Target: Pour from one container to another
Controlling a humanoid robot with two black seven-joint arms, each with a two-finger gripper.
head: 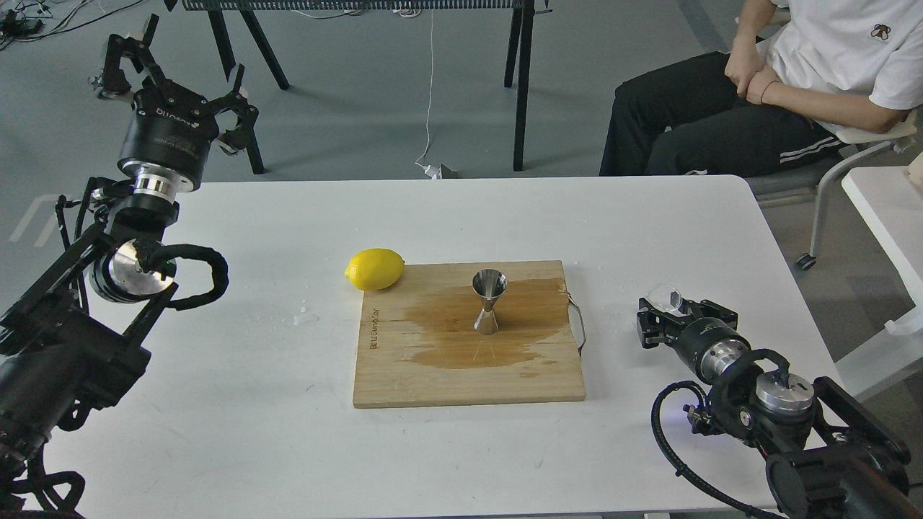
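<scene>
Nearest the camera, at the lower right, the black right gripper (pixel 667 311) lies low over the white table (pixel 238 425), and the tiny clear see-through cup (pixel 668 297) sits right at its fingertips. Its jaws appear drawn in around the cup, though I cannot tell how firmly they pinch it, and whether any liquid is inside is too small to see. Well to the left of those jaws, the small shiny stainless-steel hourglass-shaped jigger (pixel 488 301) stands upright on the pale wooden cutting board (pixel 404 375), in the middle of a dark wet patch (pixel 461 339) soaked into the wood. A yellow lemon (pixel 374 269) rests at the board's far left corner.

The black left gripper (pixel 180 68) is raised high beyond the table's far left edge, jaws spread wide and holding nothing, well apart from everything.

As I judge it, the pick-up looks done or nearly so. What remains is to carry the cup over the jigger's mouth and tip it. The wet patch suggests spillage is a real risk.
</scene>
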